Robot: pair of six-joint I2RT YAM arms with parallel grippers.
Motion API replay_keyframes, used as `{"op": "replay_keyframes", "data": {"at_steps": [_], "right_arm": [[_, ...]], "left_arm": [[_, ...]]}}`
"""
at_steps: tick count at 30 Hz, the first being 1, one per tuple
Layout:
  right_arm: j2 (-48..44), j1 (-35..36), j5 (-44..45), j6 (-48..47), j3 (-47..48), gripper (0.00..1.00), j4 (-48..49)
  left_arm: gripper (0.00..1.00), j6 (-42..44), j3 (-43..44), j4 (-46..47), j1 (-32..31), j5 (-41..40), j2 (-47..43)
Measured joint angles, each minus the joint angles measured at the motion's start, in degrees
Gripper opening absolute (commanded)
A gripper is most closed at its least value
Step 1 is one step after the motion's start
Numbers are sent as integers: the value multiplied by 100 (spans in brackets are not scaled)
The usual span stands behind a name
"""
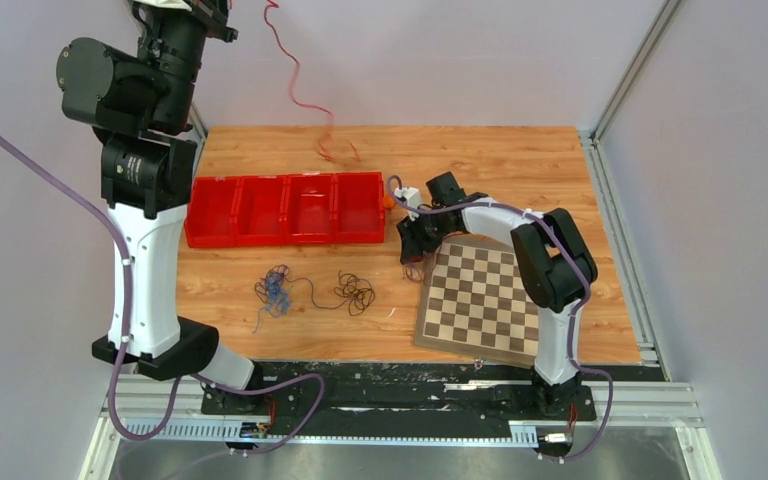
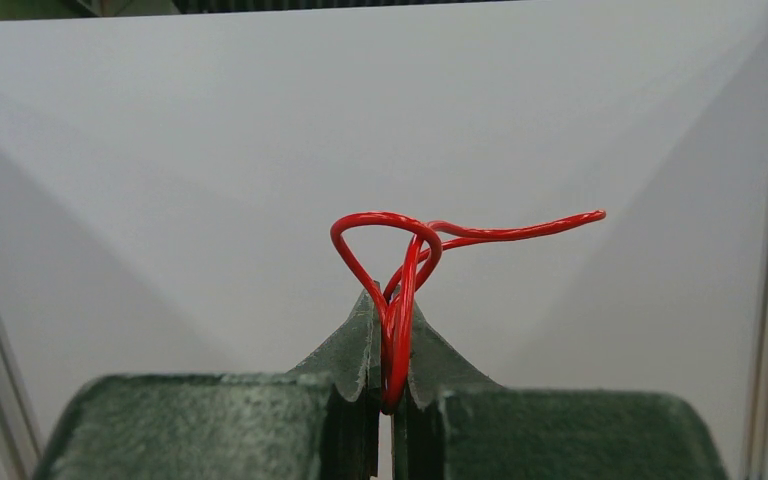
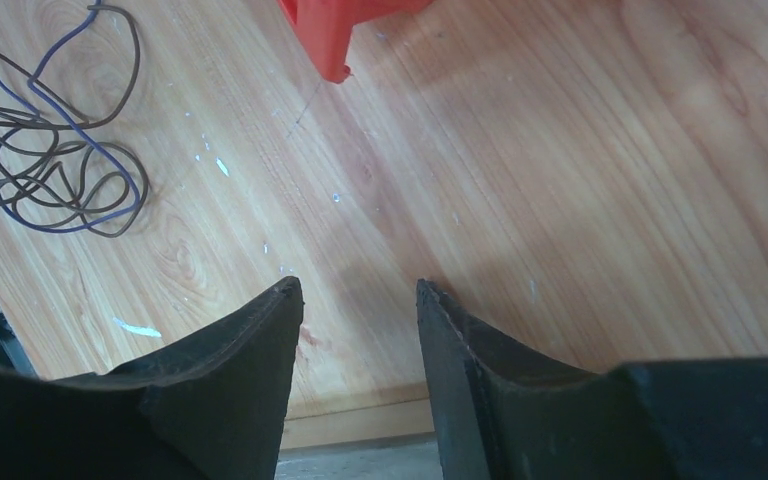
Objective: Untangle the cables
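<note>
Your left hand [image 2: 391, 330] is pinched shut on the red cable [image 2: 385, 215], high above the back left of the tray [image 1: 260, 240]. The cable hangs in a long wavy line, and its lower end looks to touch the worktop [image 1: 520, 160] just behind the tray. Watch the bit in the grip: it is a crossed loop with a short tail sticking out, not a straight run. If you pull hard from here, that loop may cinch into a knot. The grip is only on thin wire, so a jerk could also let it slip free. The dangling end could catch on the tray's back wall if you swing it forward. Your right hand [image 3: 360, 320] is half open and holds nothing, low over the worktop by the tray's right end. The blue and dark tangle [image 1: 280, 288] lies in front of the tray, so a careless drop there would re-snarl the red cable.
</note>
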Motion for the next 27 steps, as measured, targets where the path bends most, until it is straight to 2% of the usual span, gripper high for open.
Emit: {"op": "replay_keyframes", "data": {"at_steps": [6, 11, 18, 22, 27], "right_arm": [[-37, -155, -264, -201, -20, 59, -120], [-208, -302, -376, -319, -17, 76, -437], [-654, -358, -417, -264, 192, 96, -734], [-874, -422, -448, -168, 339, 99, -774], [-957, -629, -590, -35, 533, 95, -828]], "left_arm": [[0, 81, -107, -61, 7, -111, -76], [0, -313, -1360, 13, 44, 343, -645], [0, -638, -1790, 46, 101, 717, -520], [0, -822, -1904, 157, 157, 951, -396], [0, -1228, -2004, 564, 166, 1447, -105]]}}
